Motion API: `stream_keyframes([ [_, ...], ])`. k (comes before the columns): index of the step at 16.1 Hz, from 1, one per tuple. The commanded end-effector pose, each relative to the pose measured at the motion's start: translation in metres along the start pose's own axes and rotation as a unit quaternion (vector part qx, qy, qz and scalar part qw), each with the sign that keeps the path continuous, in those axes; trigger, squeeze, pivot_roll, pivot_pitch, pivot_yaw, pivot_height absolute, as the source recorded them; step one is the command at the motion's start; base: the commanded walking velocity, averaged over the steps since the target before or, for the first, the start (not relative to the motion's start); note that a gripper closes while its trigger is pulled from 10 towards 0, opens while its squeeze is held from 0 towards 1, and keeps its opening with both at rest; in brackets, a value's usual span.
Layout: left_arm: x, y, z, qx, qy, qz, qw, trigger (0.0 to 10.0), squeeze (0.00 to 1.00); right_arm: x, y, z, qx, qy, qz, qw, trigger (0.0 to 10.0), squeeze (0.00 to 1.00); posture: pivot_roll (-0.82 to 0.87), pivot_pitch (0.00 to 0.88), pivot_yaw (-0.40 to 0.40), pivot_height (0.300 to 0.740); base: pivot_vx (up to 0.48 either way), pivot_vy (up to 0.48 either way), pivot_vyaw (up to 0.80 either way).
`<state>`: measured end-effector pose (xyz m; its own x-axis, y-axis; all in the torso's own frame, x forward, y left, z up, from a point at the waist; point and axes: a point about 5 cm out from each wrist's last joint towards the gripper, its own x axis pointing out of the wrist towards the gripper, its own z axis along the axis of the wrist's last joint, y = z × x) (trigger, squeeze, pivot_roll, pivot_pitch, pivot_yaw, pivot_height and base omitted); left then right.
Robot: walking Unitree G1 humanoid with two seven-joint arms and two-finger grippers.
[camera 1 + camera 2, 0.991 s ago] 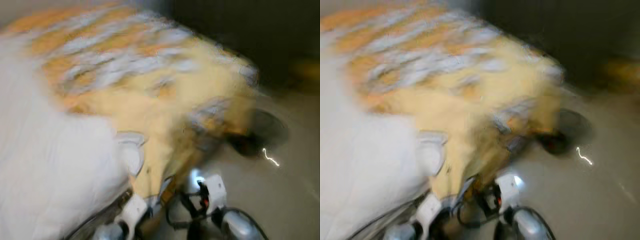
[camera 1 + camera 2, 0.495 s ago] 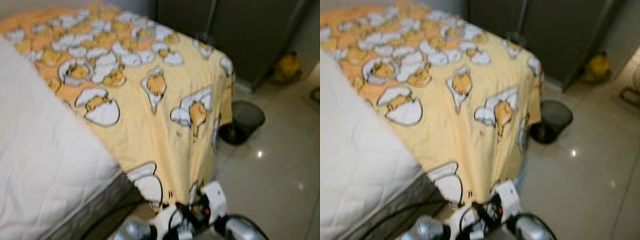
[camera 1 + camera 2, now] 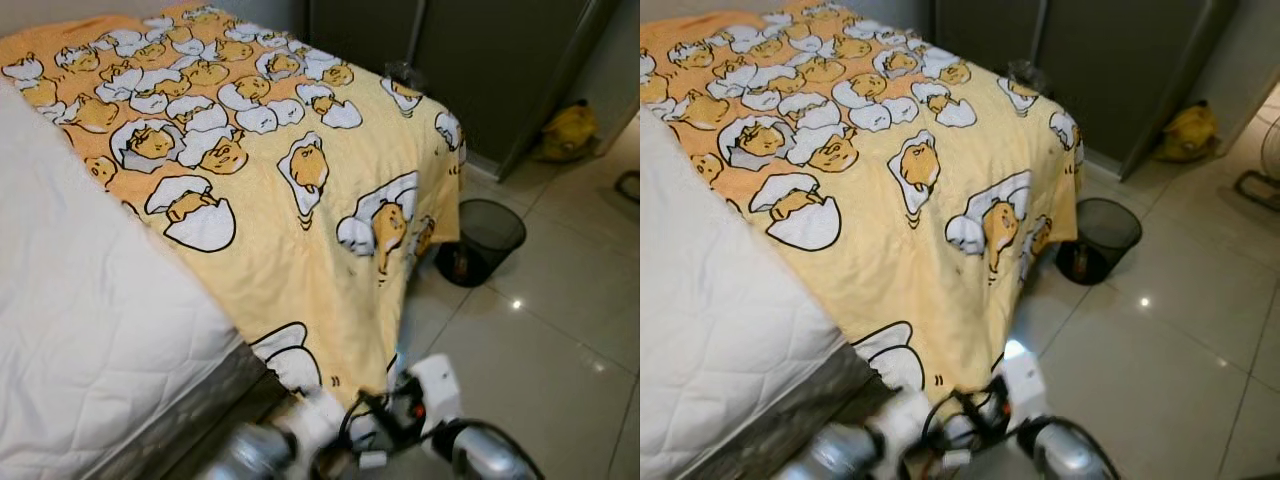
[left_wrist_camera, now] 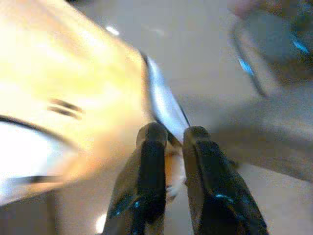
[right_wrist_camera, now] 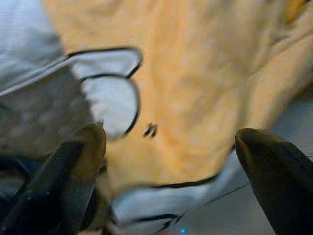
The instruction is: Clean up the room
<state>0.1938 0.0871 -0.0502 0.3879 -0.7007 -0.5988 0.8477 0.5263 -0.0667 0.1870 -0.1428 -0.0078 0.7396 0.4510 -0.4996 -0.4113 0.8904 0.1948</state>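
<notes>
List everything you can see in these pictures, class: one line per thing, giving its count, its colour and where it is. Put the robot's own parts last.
Blanket: one, yellow and orange with white egg-and-yolk cartoon prints, spread over the bed and hanging off its corner.
Mattress cover: one, white and quilted, on the bed at the robot's left.
Wastebasket: one, black mesh, on the floor beside the bed's far corner.
Bag: one, yellow, on the floor by the dark wardrobe.
Wardrobe: one, dark grey, behind the bed.
Floor: pale glossy tiles, to the robot's right.
Left gripper: one, black fingers shut on the blanket's edge.
Right gripper: one, black fingers wide apart, close to the hanging blanket.
</notes>
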Motion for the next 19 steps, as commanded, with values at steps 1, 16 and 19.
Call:
stream_keyframes([
  [1,-0.023,0.027,0.003,-0.02,-0.043,0.084,0.995,10.0,1.0,0.002,-0.013,0.009,-0.001,-0.029,-0.051,0.998,10.0,0.0,0.03,0.0,-0.014,0.74,0.0,0.0,0.0],
  [16,-0.092,0.12,0.1,-0.063,-0.211,0.49,0.844,10.0,0.0,0.05,-0.035,0.113,0.007,-0.21,-0.131,0.969,10.0,0.0,0.13,0.0,-0.015,0.74,0.0,-0.31,0.39],
  [19,-0.088,0.132,0.112,-0.077,-0.21,0.501,0.836,10.0,0.0,0.052,-0.036,0.115,-0.008,-0.215,-0.137,0.967,10.0,0.0,0.11,0.0,-0.005,0.74,0.0,0.0,0.34],
])
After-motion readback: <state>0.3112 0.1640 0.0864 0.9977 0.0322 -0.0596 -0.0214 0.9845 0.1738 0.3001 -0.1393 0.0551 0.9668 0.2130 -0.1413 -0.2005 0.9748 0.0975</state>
